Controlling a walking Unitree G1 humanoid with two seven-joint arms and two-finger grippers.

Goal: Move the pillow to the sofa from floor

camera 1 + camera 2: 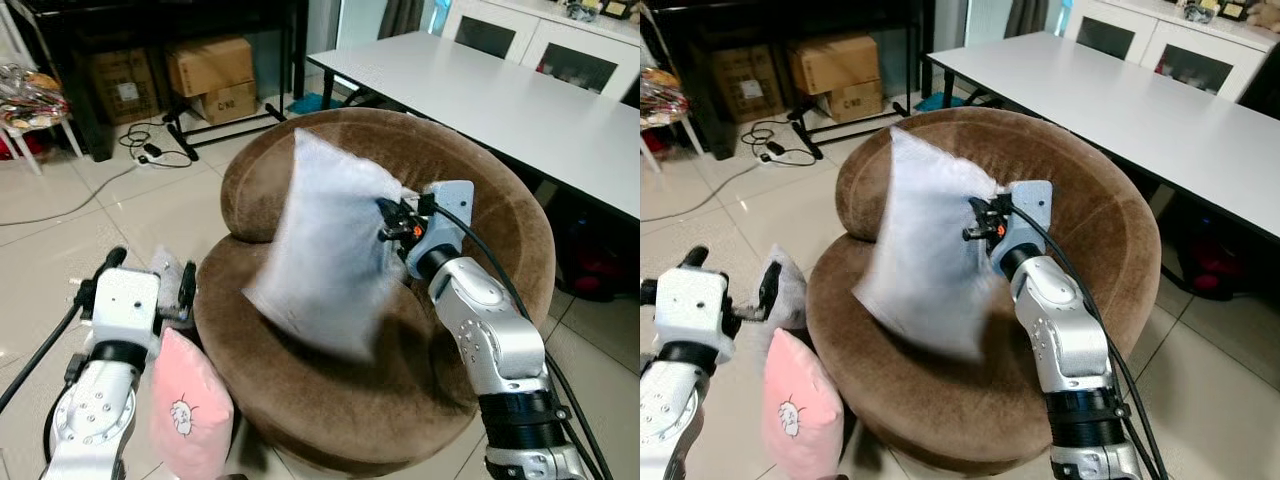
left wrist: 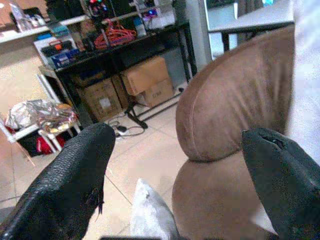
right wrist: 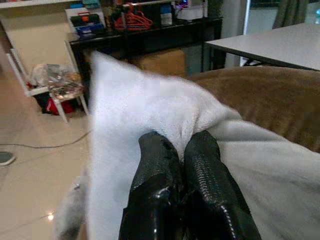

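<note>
The right pincer (image 3: 182,150), clamped on the white pillow (image 1: 325,245), holds it above the sofa (image 1: 470,160) seat, unreleased. The left pincer (image 2: 175,165) gapes empty at about nine o'clock beside a pink pillow (image 1: 188,405) on the floor.

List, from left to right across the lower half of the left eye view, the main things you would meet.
Left claw → pink pillow → white pillow → right claw, shut on the white pillow.

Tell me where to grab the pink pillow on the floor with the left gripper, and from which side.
Pinch the top corner of the pink pillow, coming down from above. It stands upright against the sofa base, so its upper edge is exposed and thin enough to fit between the fingers. The left gripper is open just above it; the right gripper is pinching the white pillow.
</note>
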